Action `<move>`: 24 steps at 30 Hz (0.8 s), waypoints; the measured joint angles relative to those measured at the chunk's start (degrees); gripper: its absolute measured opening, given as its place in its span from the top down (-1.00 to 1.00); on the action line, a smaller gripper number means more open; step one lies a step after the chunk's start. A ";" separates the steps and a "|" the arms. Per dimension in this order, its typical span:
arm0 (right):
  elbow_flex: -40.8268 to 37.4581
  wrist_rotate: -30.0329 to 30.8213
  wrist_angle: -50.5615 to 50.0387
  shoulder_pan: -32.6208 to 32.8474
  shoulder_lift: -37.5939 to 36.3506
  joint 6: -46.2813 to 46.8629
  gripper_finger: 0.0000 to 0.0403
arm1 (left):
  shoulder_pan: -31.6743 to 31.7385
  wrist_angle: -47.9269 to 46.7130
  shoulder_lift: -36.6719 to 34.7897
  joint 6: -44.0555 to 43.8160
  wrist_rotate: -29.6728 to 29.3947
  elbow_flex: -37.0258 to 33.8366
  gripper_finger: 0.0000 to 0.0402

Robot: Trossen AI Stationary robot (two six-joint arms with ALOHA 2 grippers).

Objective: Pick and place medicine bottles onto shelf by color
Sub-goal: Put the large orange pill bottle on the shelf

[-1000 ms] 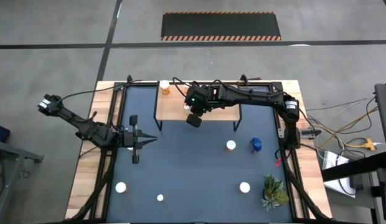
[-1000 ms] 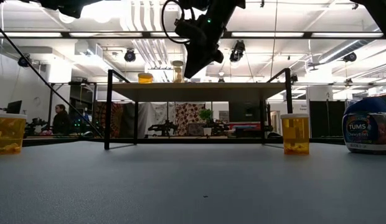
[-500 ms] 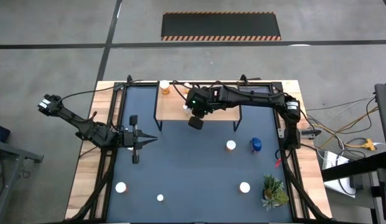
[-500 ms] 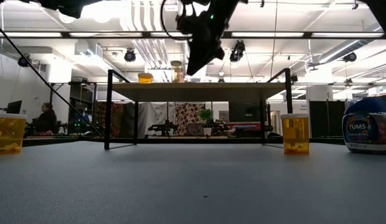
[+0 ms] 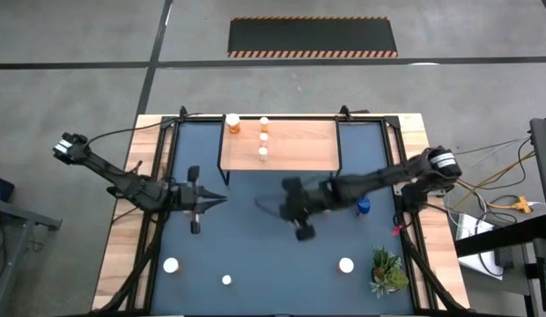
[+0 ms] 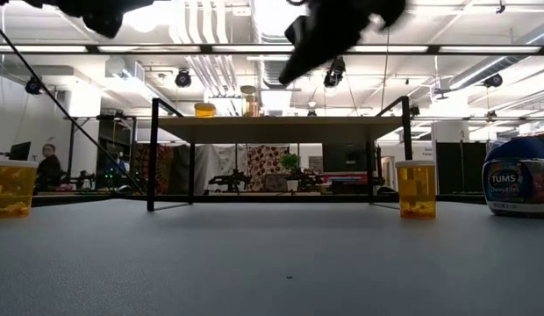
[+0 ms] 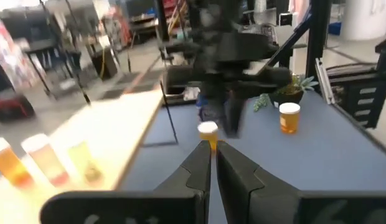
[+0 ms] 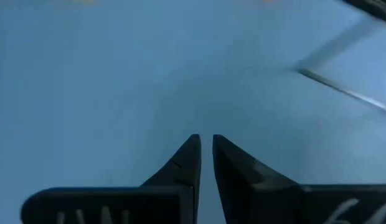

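The wooden shelf [image 5: 299, 145] stands at the mat's far side. It carries two orange bottles [image 5: 232, 122] and two small pale bottles, three of the four in a row [image 5: 263, 137]. More white-capped bottles stand on the mat [image 5: 171, 264] [image 5: 226, 280] [image 5: 346, 264]. The blue bottle [image 5: 363, 208] stands on the mat beside my right arm. My right gripper [image 5: 299, 224] hangs blurred over the mat's middle, shut and empty, fingers [image 8: 206, 146] slanting down at bare mat. My left gripper [image 5: 217, 199] waits shut at the mat's left, pointing toward the table's right edge [image 7: 211, 163].
A small green plant [image 5: 387, 271] stands at the near right corner. The low view shows an orange bottle [image 6: 416, 187] and the blue bottle [image 6: 516, 175] on the right, another orange bottle [image 6: 9, 187] on the left. Black frame rails run along both sides of the mat.
My right gripper has left the shelf and swung fast toward the near edge and rightward, sinking and rolling, and now hangs over the mat's middle. A small pale bottle stands on the shelf where it was. Its arm now covers the orange bottle left of the blue one.
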 joint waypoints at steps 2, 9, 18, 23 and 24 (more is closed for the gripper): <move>-6.32 -2.21 8.87 2.00 -1.29 -2.78 0.83 | 0.00 -0.09 2.11 -5.33 0.00 0.00 0.96; -20.19 -6.50 27.44 3.56 -7.37 -6.64 0.83 | 0.00 -0.86 11.13 -29.19 0.54 3.23 0.96; -26.37 -7.00 29.13 3.17 -16.15 -9.22 0.83 | 0.04 -46.11 20.94 -78.22 14.65 14.49 0.96; -28.36 -7.02 29.06 3.17 -17.43 -9.23 0.83 | 0.07 -72.66 26.83 -95.94 22.16 19.33 0.96; -28.58 -7.02 29.10 3.17 -17.24 -9.23 0.83 | 0.09 -74.09 27.52 -96.31 22.58 19.63 0.96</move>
